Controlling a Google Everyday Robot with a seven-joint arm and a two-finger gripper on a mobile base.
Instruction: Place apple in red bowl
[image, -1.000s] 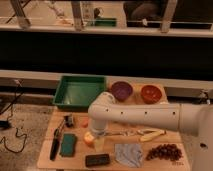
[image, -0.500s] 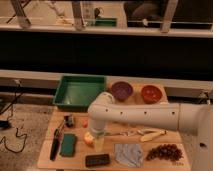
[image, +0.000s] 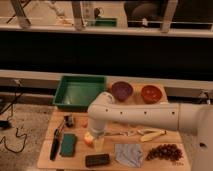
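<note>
The apple (image: 88, 138), small and yellow-orange, sits on the wooden table (image: 165, 139) left of centre. My gripper (image: 96, 140) hangs from the white arm (image: 145, 118) that reaches in from the right. It is above the table, near the apple. The red bowl (image: 151, 93) stands at the back right of the table, next to the purple bowl (image: 121, 90). Both bowls look empty.
A green tray (image: 80, 91) stands at the back left. A black tool (image: 55, 145), a green sponge (image: 68, 144), a black block (image: 97, 159), a grey cloth (image: 128, 153), grapes (image: 165, 151) and a pale yellow piece (image: 152, 134) lie along the front. A small orange piece (image: 84, 121) lies behind the apple.
</note>
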